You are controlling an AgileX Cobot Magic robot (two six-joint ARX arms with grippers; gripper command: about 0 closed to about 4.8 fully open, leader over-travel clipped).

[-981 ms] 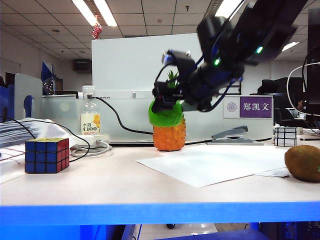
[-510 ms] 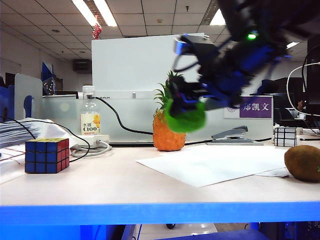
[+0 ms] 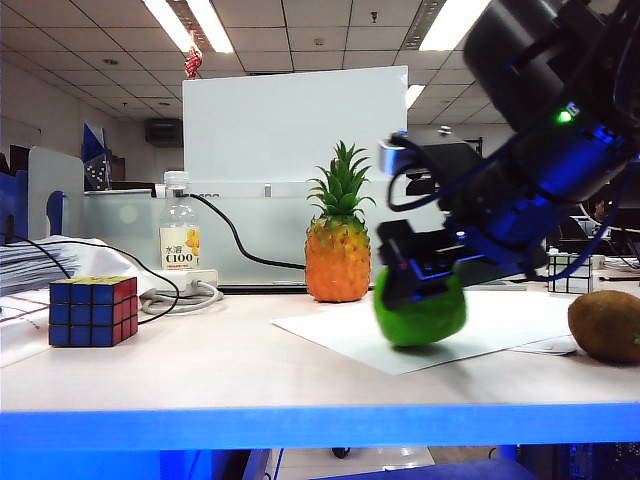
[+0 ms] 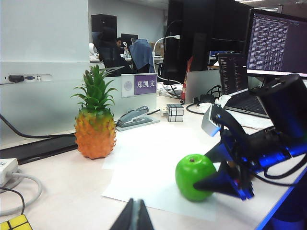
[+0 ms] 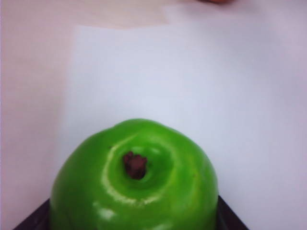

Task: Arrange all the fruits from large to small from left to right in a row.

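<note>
Apple (image 3: pixel 420 312) lowered to paper (image 3: pixel 330 330), stem sideways, R gripper (image 3: pixel 425 270) clamped.

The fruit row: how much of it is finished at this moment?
Done: the pineapple stands at the left end. In hand: the right pincer is shut on the green apple, low over the white paper, between pineapple and kiwi. Left: release the apple, then line up the kiwi if needed. The left pincer is shut, idle.

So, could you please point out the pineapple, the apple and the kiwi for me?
pineapple (image 3: pixel 338 262): exterior view, middle of its orange body.
apple (image 4: pixel 193 175): left wrist view, front of its green skin, held by the right gripper (image 4: pixel 229 175).
kiwi (image 3: pixel 604 326): exterior view, middle of its brown skin at the right edge.
</note>
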